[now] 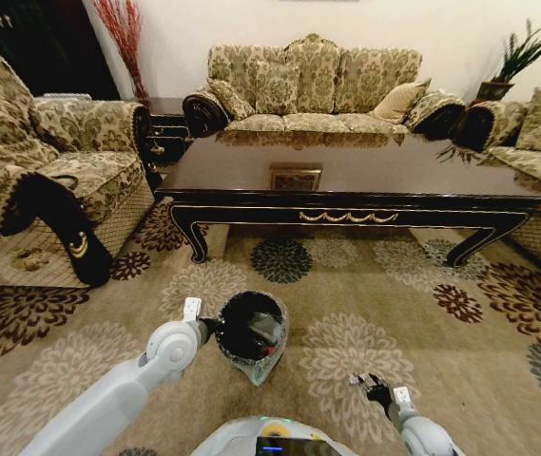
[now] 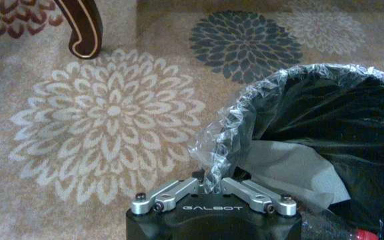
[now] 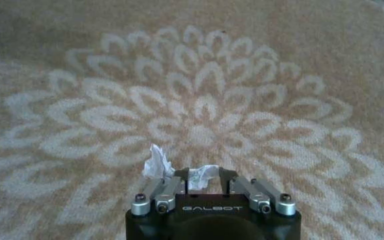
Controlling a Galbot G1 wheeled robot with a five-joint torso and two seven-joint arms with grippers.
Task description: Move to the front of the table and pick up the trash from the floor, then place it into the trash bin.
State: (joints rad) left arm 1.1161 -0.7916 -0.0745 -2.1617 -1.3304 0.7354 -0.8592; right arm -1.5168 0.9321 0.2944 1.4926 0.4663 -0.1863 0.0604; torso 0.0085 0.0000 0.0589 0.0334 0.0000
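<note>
Left gripper (image 2: pixel 209 186) clenched on liner rim of tilted trash bin (image 1: pixel 251 334), bin on floor (image 1: pixel 365 285) before table (image 1: pixel 346 176), right gripper (image 3: pixel 203 176) grasping crumpled white trash (image 3: pixel 157 164) above cream medallion.

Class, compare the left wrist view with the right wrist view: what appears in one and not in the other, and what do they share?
Left wrist view alone: the left gripper shut on the plastic liner at the rim of the trash bin, plus a leg of the table. Right wrist view alone: the right gripper shut on the trash, crumpled white paper. Both share the floor, carpet with flower medallions.
</note>
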